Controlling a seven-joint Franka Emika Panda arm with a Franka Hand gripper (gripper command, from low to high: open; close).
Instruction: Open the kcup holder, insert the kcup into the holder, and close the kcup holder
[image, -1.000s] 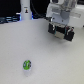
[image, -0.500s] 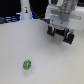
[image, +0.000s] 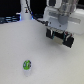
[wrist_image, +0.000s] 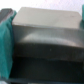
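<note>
Exterior view: one kcup (image: 27, 64) stands alone on the white surface (image: 45, 57), with open room all round it. One claw (image: 59, 36) hangs well apart, toward the exterior view's right, fingers spread with the dark kcup holder between them. Arm cut off above.

Wrist view: one holder (wrist_image: 47, 35) fills the frame, blurred; teal fingers (wrist_image: 6, 42) at both edges.

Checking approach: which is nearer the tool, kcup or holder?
The kcup holder: the dark box fills the wrist view right at the tool. The green-topped kcup sits well away from it.
</note>
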